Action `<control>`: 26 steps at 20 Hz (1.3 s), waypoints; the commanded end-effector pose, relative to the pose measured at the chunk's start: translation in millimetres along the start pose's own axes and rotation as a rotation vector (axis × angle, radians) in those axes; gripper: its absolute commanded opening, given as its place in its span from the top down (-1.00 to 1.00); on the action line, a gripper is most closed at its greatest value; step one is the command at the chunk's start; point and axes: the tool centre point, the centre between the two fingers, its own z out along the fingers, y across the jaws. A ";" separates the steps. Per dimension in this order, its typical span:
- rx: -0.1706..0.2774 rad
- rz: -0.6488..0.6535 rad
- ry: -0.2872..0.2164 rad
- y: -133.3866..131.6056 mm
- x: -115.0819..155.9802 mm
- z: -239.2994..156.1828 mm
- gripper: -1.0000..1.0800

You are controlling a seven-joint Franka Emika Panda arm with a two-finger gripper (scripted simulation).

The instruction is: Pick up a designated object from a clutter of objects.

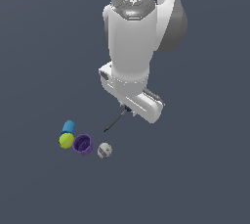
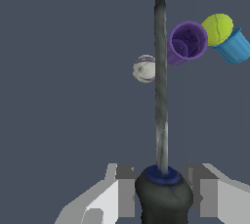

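Observation:
My gripper point(image 1: 128, 109) is shut on the black-and-blue handle of the thin screwdriver point(image 1: 115, 121). In the wrist view the handle sits between the two fingers point(image 2: 122, 191) of the gripper point(image 2: 163, 191), and the dark grey shaft point(image 2: 160, 96) points straight away from it. In the exterior view the shaft slants down toward the exterior view's left, its tip near the clutter. The arm's body hides the handle there.
The other items lie on the dark grey floor at the exterior view's lower left: a yellow-green ball point(image 1: 66, 141) point(image 2: 218, 28), a light blue cylinder point(image 1: 69, 126) point(image 2: 236, 47), a purple cup point(image 1: 83, 144) point(image 2: 186, 42) and a white-grey ball point(image 1: 104, 150) point(image 2: 144, 68).

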 end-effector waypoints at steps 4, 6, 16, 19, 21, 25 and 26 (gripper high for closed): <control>0.000 0.000 -0.001 -37.2 -7.8 -41.9 1.00; 0.000 0.000 -0.001 -48.9 -9.9 -54.6 1.00; 0.002 -0.001 -0.002 -97.5 -17.8 -106.4 1.00; 0.002 -0.001 -0.002 -107.3 -19.0 -116.6 1.00; 0.002 -0.001 -0.002 -112.6 -19.6 -122.0 1.00; 0.002 -0.001 -0.002 -120.3 -20.3 -129.9 1.00; 0.002 -0.001 -0.002 -121.7 -20.4 -131.3 1.00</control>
